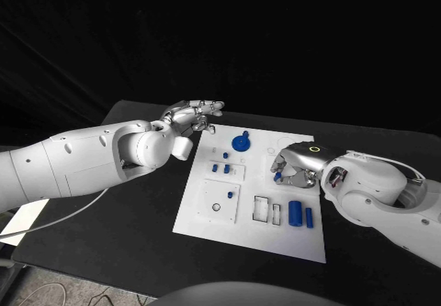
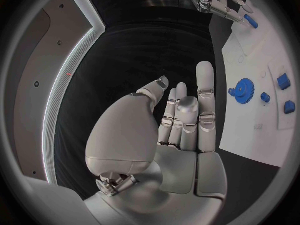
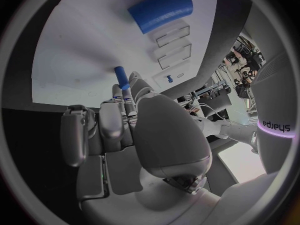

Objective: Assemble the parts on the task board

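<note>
The white task board (image 1: 248, 239) lies in the middle of the black table. My right hand (image 1: 296, 169) hovers over the board's right middle and pinches a small blue peg (image 3: 121, 78) at its fingertips; that peg (image 2: 250, 21) also shows in the left wrist view. My left hand (image 1: 193, 118) hangs over the board's far left corner, fingers (image 2: 205, 92) stretched out and apart, holding nothing. A blue gear (image 1: 241, 141) sits on the board just beside the left hand. A thick blue cylinder (image 1: 295, 213) and a slim blue bar (image 1: 310, 217) lie near the right hand.
Small blue pieces (image 1: 220, 168) stand in a raised block left of the board's middle. Two rectangular slots (image 1: 269, 210) lie beside the thick cylinder. A square plate with a ring hole (image 1: 220, 199) sits at the board's left. Bare black table (image 1: 120, 242) surrounds the board.
</note>
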You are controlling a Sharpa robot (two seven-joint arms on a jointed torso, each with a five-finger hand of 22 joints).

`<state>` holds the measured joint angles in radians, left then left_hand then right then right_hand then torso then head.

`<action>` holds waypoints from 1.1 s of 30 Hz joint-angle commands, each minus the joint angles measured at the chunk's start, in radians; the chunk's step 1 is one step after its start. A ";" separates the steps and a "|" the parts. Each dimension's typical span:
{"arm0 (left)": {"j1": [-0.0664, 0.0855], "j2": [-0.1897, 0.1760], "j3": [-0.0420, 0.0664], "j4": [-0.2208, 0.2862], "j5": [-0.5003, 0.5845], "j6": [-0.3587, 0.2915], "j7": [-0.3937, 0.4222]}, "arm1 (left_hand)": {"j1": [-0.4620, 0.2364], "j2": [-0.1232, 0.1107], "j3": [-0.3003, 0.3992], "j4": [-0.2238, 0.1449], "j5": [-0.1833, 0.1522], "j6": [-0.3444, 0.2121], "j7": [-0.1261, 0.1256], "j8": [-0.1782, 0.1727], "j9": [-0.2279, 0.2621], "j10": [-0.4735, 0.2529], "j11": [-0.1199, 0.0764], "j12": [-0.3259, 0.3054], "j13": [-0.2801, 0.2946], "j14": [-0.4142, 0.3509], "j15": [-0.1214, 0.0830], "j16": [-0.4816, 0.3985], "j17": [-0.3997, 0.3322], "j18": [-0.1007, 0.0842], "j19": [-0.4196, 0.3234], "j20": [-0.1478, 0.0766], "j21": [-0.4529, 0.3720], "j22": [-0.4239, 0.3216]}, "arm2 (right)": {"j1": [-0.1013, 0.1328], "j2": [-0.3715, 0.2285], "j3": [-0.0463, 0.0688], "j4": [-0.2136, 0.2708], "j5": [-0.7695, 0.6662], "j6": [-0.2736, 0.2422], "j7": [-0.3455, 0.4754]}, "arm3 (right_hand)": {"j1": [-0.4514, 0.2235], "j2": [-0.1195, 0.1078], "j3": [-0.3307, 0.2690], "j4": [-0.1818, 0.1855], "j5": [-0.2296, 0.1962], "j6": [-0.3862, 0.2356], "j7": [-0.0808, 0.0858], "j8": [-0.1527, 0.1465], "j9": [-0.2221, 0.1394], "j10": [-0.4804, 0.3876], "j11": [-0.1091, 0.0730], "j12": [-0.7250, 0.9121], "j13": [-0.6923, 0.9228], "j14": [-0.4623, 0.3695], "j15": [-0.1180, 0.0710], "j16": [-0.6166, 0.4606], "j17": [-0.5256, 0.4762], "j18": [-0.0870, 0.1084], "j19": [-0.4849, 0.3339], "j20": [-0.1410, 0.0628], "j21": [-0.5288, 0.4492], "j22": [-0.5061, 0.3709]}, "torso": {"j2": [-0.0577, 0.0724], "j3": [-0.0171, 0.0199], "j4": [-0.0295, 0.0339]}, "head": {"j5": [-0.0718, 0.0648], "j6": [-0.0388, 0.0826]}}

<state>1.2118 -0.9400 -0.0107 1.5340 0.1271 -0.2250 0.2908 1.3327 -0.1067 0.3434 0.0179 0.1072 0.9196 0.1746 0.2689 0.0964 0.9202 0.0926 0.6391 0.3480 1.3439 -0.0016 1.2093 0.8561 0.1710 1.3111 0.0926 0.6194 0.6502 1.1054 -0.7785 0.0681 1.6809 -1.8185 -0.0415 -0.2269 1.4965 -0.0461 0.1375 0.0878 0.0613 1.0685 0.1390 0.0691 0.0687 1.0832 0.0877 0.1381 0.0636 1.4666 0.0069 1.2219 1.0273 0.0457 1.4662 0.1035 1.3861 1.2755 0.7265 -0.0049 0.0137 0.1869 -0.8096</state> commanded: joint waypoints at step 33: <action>0.001 0.002 0.000 -0.002 -0.004 0.018 0.000 | 0.014 0.002 0.004 -0.008 0.007 -0.008 0.000 0.009 0.002 -0.007 -0.001 0.009 -0.002 -0.003 0.007 0.002 -0.003 0.009 0.002 0.008 -0.005 -0.002 | -0.008 0.014 -0.004 -0.025 -0.033 0.012 -0.008 | -0.028 -0.019 0.211 -0.041 -0.004 0.043 0.003 -0.003 0.001 0.091 -0.008 -0.062 0.002 0.018 -0.015 0.000 -0.005 0.012 0.036 -0.009 0.000 0.003 | -0.001 0.0003 -0.0005 | -0.005 -0.008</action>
<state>1.2118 -0.9396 -0.0109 1.5314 0.1269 -0.2248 0.2869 1.3368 -0.1026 0.3463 0.0151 0.1113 0.9197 0.1745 0.2740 0.0973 0.9202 0.0926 0.6448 0.3472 1.3439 -0.0016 1.2093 0.8537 0.1711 1.3111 0.0926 0.6194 0.6489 1.0998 -0.7646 0.0655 1.6567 -1.8337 -0.0391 -0.2284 1.4764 -0.0662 0.3412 0.0490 0.0554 1.1060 0.1410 0.0690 0.0689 1.1635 0.0857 0.0767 0.0636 1.4665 -0.0004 1.2219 1.0223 0.0457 1.4662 0.1036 1.3861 1.2772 0.7259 -0.0048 0.0126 0.1825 -0.8171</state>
